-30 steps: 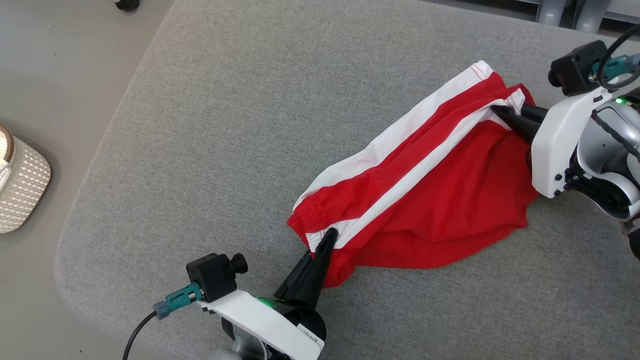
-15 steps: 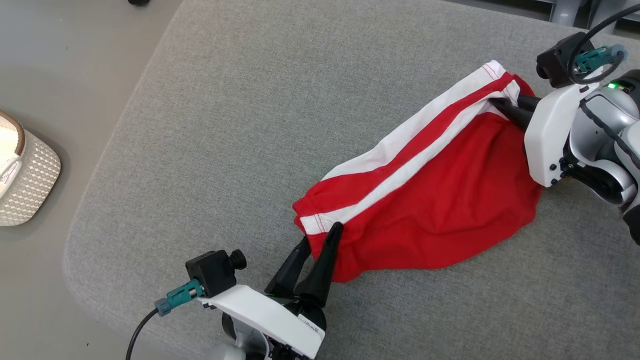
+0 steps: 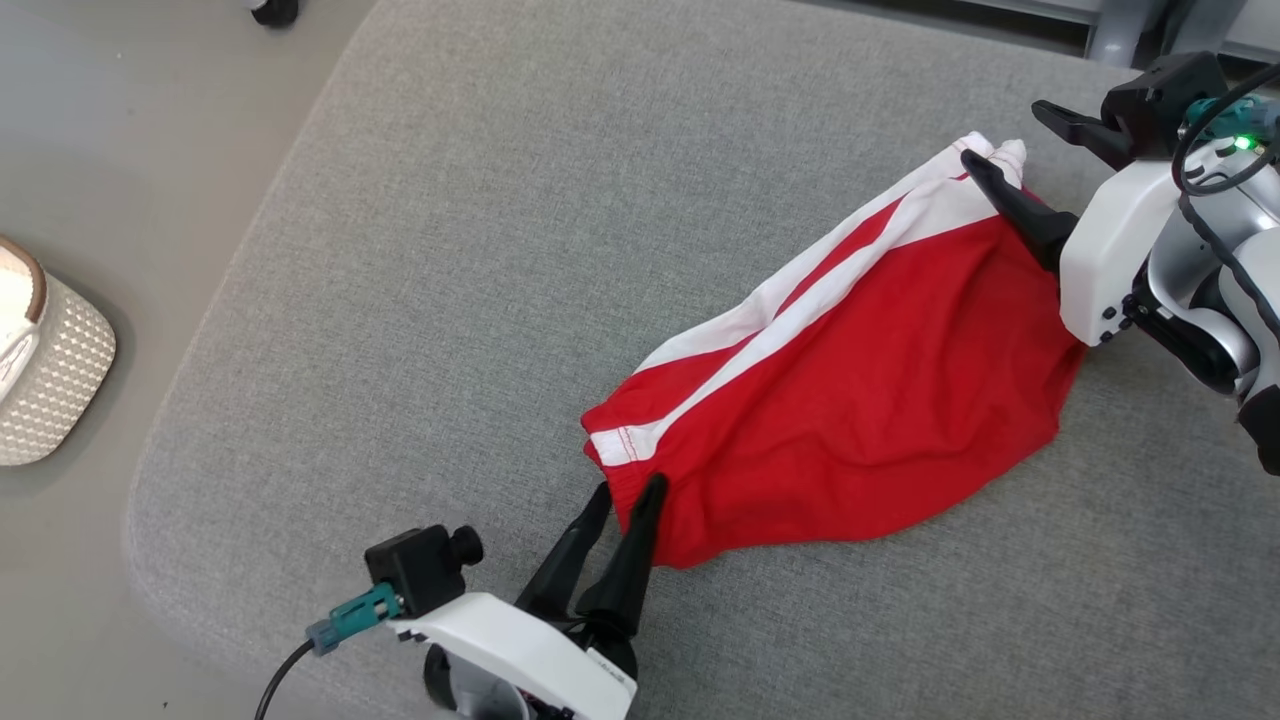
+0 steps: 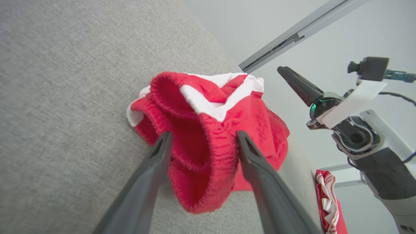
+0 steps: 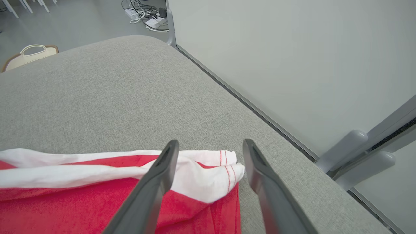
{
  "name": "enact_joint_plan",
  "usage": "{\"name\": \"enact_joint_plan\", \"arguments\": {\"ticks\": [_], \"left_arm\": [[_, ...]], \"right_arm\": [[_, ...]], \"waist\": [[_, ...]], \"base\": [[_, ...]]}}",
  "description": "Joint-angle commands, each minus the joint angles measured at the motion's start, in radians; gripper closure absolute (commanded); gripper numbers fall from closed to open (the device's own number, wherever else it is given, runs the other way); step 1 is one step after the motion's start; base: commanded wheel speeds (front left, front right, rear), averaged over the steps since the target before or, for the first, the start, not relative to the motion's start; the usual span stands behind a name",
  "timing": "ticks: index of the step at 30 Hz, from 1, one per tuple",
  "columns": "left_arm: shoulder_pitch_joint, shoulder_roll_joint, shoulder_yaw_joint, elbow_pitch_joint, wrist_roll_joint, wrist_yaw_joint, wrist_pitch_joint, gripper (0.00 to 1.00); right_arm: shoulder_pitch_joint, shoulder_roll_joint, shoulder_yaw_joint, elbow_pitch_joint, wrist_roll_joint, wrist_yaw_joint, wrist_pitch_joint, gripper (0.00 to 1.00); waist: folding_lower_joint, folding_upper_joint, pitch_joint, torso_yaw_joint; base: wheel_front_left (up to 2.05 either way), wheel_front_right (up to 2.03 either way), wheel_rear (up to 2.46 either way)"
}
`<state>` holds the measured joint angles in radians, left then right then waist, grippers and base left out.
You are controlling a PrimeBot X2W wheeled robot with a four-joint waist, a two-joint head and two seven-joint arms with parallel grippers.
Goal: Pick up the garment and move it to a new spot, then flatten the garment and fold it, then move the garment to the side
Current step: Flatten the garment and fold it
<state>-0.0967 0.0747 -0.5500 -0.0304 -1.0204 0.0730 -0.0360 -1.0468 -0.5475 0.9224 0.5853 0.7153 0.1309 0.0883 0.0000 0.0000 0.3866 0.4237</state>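
- Now left end effector (image 3: 628, 485) spread, no longer pinching shorts (image 3: 850, 400).
- Right end effector (image 3: 1004, 130) spread too.
- Shorts lie stretched on grey surface (image 3: 450, 250); relocation likely done, flattening next.

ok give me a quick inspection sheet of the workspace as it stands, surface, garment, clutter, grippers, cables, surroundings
surface: grey fabric cushion with a rounded corner, garment lying on it
job's things: red shorts with white stripes, lying rumpled and not yet folded
clutter: second red-and-white cloth past the cushion's edge in the left wrist view
grippers: left gripper open, fingers astride the waistband; right gripper open, white hem corner between its fingers
cables: black lead from the left wrist camera's teal plug; black loop at the right wrist; cords on the floor
surroundings: pale woven basket on the floor; caster wheel; pale wall; grey frame legs
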Motion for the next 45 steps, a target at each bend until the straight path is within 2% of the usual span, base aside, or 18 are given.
{"name": "enact_joint_plan", "arguments": {"ticks": [1,7,12,19,22,23,26,28,32,37,45], "left_arm": [[0.013,0.012,0.01,0.005,0.012,0.011,-0.011,0.0],[0.017,0.058,0.024,0.029,0.111,0.06,-0.08,0.0],[0.04,0.099,0.047,0.03,0.17,0.094,-0.136,0.0],[0.09,0.174,0.07,0.039,0.31,0.158,-0.206,0.0],[0.113,0.192,0.094,0.043,0.367,0.167,-0.223,0.0],[0.113,0.192,0.094,0.043,0.367,0.167,-0.223,0.0],[0.133,0.204,0.127,0.044,0.433,0.154,-0.229,0.0],[0.15,0.191,0.165,0.031,0.482,0.142,-0.229,0.0],[0.181,0.155,0.239,0.013,0.564,0.111,-0.229,0.0],[0.192,0.1,0.298,0.003,0.626,0.046,-0.23,0.0],[0.151,0.017,0.334,0.02,0.687,-0.058,-0.23,0.0]], "right_arm": [[-0.005,0.006,0.003,0.015,0.008,0.0,-0.026,0.0],[0.042,0.009,0.007,0.037,0.041,0.0,-0.119,0.0],[0.112,-0.002,-0.014,0.036,0.025,0.0,-0.234,0.0],[0.293,0.0,-0.164,0.04,-0.057,0.0,-0.346,0.0],[0.401,0.026,-0.285,0.002,-0.123,0.0,-0.354,0.0],[0.401,0.026,-0.285,0.002,-0.123,0.0,-0.354,0.0],[0.541,0.067,-0.436,-0.085,-0.229,0.0,-0.354,0.0],[0.631,0.107,-0.527,-0.141,-0.291,0.0,-0.354,0.0],[0.73,0.163,-0.611,-0.202,-0.376,0.0,-0.354,0.0],[0.696,0.171,-0.599,-0.233,-0.406,0.0,-0.311,0.0],[0.494,0.134,-0.489,-0.158,-0.346,0.0,-0.093,0.0]], "waist": [[0.0,0.0,-0.013,-0.007],[0.0,0.0,-0.077,-0.027],[0.0,0.0,-0.154,-0.06],[0.0,0.0,-0.254,-0.117],[0.0,0.0,-0.285,-0.147],[0.0,0.0,-0.285,-0.147],[0.0,0.0,-0.306,-0.178],[0.0,0.0,-0.314,-0.199],[0.0,0.0,-0.305,-0.224],[0.0,0.0,-0.252,-0.2],[0.0,0.0,-0.126,-0.068]], "base": [[0.0,0.0,0.0],[0.0,0.0,0.0],[0.0,0.0,0.0],[0.0,0.0,0.0],[0.0,0.0,0.0],[0.0,0.0,0.0],[0.0,0.0,0.0],[0.0,0.0,0.0],[0.0,0.0,0.0],[0.0,0.0,0.0],[0.0,0.0,0.0]]}}
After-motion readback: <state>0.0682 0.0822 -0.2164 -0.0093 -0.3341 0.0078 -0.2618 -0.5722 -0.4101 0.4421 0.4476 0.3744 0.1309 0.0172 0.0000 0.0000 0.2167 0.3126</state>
